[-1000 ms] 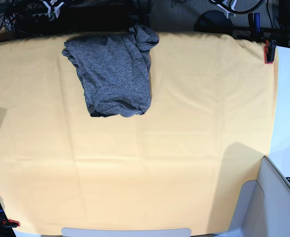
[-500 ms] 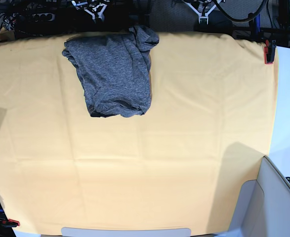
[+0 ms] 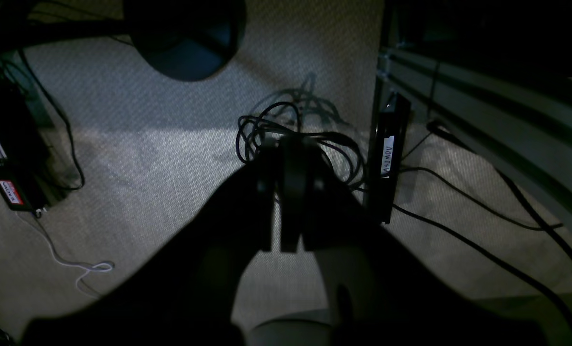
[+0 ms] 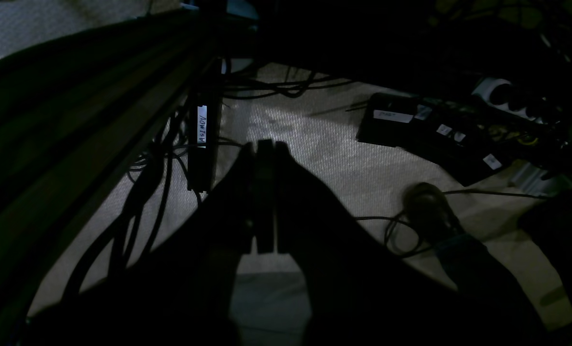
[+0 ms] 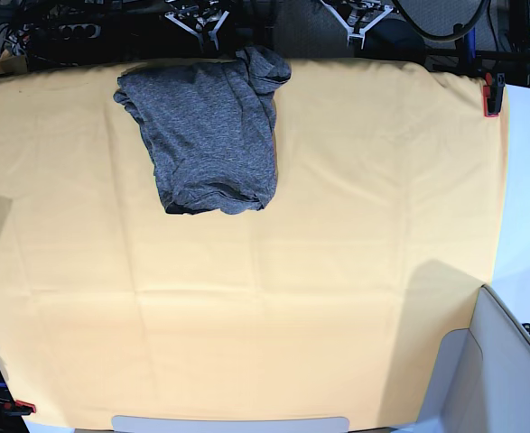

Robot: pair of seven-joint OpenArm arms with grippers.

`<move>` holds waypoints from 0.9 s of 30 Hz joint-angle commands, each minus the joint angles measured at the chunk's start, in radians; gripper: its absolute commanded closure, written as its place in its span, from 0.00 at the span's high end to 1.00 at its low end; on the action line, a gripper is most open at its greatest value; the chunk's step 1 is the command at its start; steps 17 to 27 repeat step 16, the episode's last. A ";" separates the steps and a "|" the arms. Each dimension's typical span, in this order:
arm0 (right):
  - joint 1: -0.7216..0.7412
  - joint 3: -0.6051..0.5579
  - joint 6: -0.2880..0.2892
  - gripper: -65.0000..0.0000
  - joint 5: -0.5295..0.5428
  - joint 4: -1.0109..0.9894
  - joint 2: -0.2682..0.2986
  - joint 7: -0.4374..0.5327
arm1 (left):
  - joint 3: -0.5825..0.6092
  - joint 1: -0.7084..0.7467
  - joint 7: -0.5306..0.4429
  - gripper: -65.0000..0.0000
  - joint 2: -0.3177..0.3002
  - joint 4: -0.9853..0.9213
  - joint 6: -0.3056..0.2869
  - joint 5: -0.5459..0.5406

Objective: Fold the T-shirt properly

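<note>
Yellow-orange cloth sheet (image 5: 337,271): covers the desk, held by a red clamp (image 5: 491,96) at the far right corner and another red clamp (image 5: 23,408) at the near left corner.

T-shirt (image 5: 206,135): dark-grey heathered, folded into a compact bundle, lying near the far edge of the desk, left of centre, 1 bunched part at the far edge.

Left gripper (image 5: 361,18): beyond the far edge, jaws together, holding nothing; the wrist view shows carpet and coiled cables (image 3: 295,129) beneath.

Right gripper (image 5: 199,18): beyond the far edge, jaws together, holding nothing.
</note>
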 commanded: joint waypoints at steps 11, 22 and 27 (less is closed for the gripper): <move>0.005 0.001 0.000 0.00 0.149 0.002 0.000 0.009 | 0.000 0.003 0.000 0.01 0.031 0.001 0.005 -0.005; 0.013 0.001 -0.005 0.00 0.149 -0.001 -0.002 0.005 | 0.000 0.008 0.000 0.01 0.056 0.001 0.005 -0.005; 0.013 0.001 -0.005 0.00 0.149 -0.001 -0.002 0.005 | 0.000 0.008 0.000 0.01 0.056 0.001 0.005 -0.005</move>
